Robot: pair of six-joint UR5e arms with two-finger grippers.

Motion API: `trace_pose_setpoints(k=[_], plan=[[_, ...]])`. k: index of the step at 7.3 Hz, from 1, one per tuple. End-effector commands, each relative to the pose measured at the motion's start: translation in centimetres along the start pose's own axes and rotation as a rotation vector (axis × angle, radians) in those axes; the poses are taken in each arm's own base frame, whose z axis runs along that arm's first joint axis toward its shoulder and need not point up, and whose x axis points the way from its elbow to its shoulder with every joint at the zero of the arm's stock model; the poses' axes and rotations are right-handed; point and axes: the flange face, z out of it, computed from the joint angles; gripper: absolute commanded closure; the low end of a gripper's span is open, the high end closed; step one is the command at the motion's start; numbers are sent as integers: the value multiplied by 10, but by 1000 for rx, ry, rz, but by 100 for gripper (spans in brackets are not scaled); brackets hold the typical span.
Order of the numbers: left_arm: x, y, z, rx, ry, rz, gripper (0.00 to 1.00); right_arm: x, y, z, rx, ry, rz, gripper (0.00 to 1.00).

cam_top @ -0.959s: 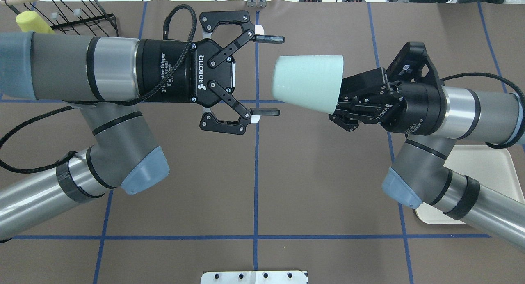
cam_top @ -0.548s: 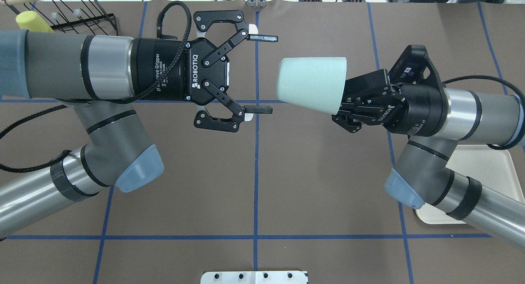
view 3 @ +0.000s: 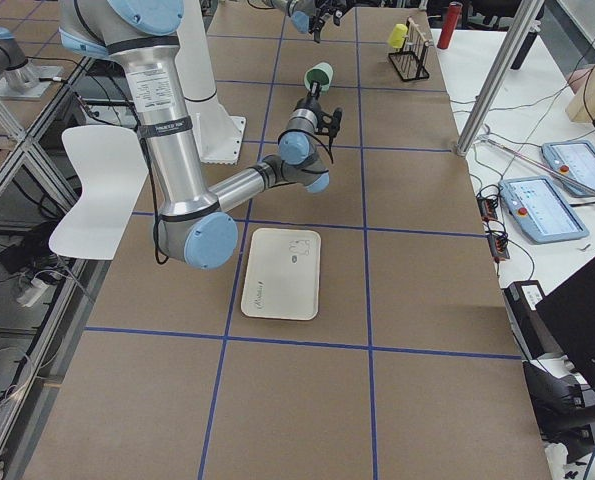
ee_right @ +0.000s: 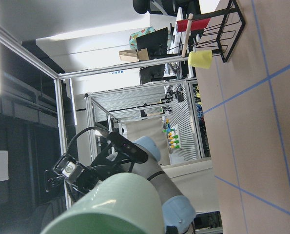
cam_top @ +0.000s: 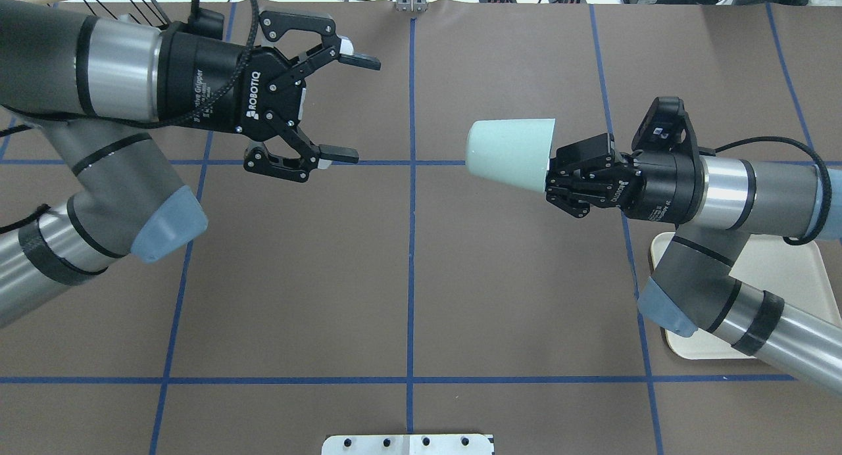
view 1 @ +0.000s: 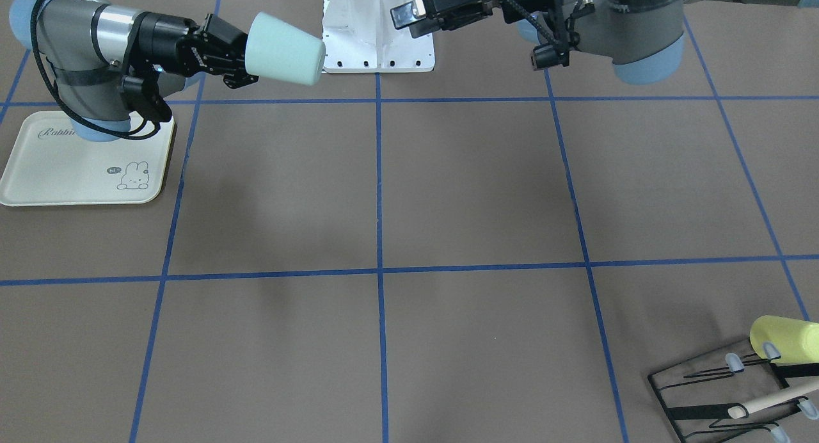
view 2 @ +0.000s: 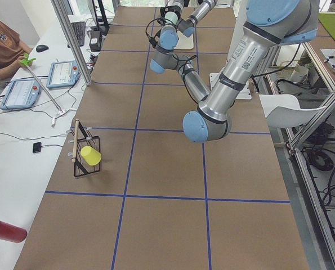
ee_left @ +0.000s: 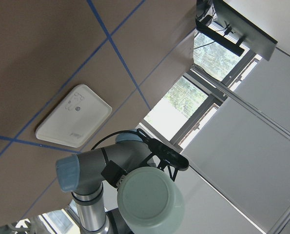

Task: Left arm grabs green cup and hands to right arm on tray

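Observation:
The green cup (cam_top: 510, 154) lies on its side in the air, base toward the left arm, rim held by my right gripper (cam_top: 554, 168), which is shut on it. The front view shows the same cup (view 1: 285, 40) and right gripper (view 1: 240, 54). My left gripper (cam_top: 360, 108) is open and empty, well clear to the left of the cup; it also shows in the front view (view 1: 409, 14). The cream tray (cam_top: 786, 261) lies on the table under the right arm's elbow, with nothing on it (view 1: 64, 168). The left wrist view sees the cup's base (ee_left: 149, 200) and the tray (ee_left: 74, 116).
A yellow cup (view 1: 784, 339) hangs on the black wire rack (view 1: 723, 392) at the table's far left corner; the left arm hides most of it in the overhead view. The white mount plate (cam_top: 408, 444) sits at the near edge. Blue tape lines cross the brown table.
My left gripper has drawn back to the left and away from the cup, still open. My right gripper has carried the cup to the right and a little lower.

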Motion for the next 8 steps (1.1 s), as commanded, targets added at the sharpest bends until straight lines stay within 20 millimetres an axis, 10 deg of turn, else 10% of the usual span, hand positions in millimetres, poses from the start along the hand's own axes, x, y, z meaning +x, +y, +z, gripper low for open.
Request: trace_pose_setpoints(k=[1,3,5,8], plan=[[20,-36,-33,121,-118,87,0,36,-22,-19,74,164,-91,100],[-1,-76,-73,206,-177,153,0,15,-75,-46,68,421,-168,100],[-21,-108,-111,283,-217,203,0,-11,-120,-118,101,581,-183,100],[-20,-132,-134,366,-298,257,0,22,-136,-233,161,805,-108,100]])
